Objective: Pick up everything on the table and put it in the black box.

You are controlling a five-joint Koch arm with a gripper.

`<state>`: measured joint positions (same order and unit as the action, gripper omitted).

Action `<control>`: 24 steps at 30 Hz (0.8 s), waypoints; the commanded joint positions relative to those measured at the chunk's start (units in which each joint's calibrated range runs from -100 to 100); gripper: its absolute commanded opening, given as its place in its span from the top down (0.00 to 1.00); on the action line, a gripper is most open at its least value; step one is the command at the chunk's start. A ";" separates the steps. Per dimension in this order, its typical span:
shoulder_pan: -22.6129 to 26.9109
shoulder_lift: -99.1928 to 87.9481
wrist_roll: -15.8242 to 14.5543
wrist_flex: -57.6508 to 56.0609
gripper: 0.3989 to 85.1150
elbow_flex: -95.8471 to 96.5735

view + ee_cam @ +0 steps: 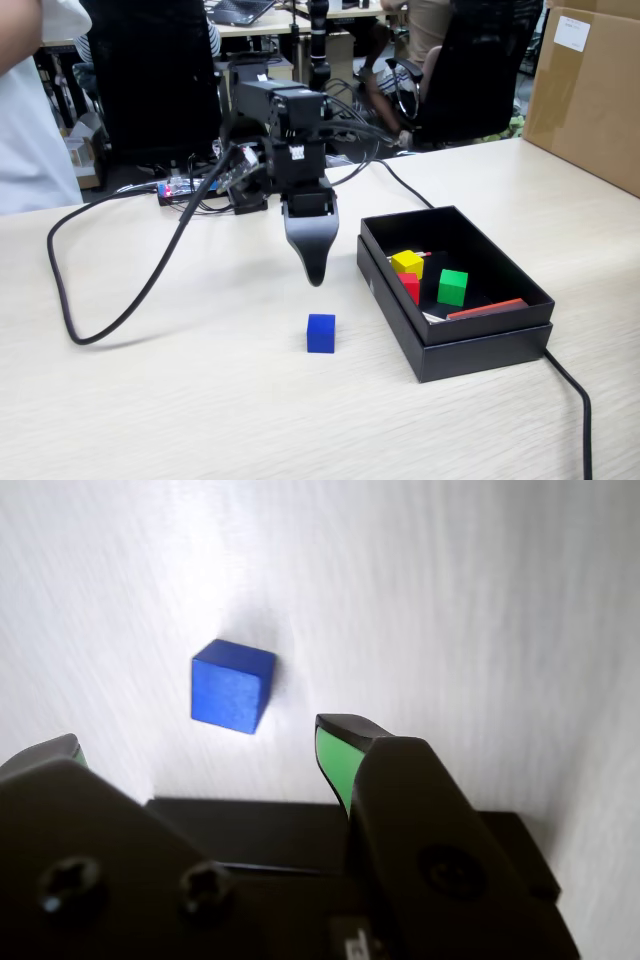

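The end effector [316, 272] hangs empty, jaws apart, above the blue cube [321, 333] alone on the desk [200, 400]; the other cubes sit in the black box [480, 345].

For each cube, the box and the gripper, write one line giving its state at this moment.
Blue cube: on the table, outside the box, ungripped.
Yellow cube: in the box.
Red cube: in the box.
Green cube: in the box.
Box: open.
Gripper: open, empty, above the blue cube.
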<state>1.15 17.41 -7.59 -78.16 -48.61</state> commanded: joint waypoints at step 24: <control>2.15 -10.24 0.54 0.20 0.88 -5.15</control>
<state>1.64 25.44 -7.59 -77.86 -53.99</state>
